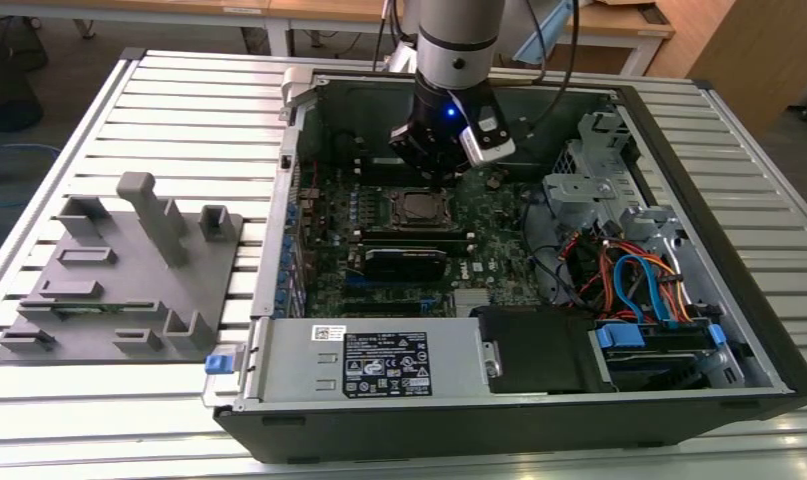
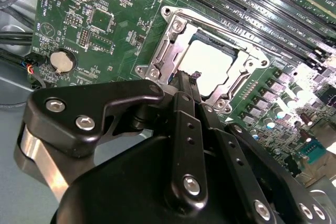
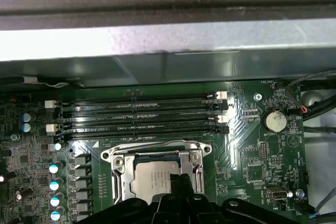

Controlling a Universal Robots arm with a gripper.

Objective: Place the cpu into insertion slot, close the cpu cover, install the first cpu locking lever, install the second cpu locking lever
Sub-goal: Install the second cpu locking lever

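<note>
Silver-grey arm (image 1: pixel 457 35), black screw-studded pincer (image 2: pixel 193 80), blue light

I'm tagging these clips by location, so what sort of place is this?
Probably a robotics lab or test workshop. An open desktop computer case lies on a slatted metal table, a grey fixture block sits beside it, and wooden desks stand behind. The end effector hangs above the cpu.

Grey fixture block (image 1: pixel 123 275) beside open computer case (image 1: pixel 510 400); slatted table (image 1: pixel 83 420)

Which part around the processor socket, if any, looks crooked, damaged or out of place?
Nothing stands out. The cpu lies flat and square in the insertion slot, with the cpu cover framing it evenly, and the hand hangs at its edge.
</note>
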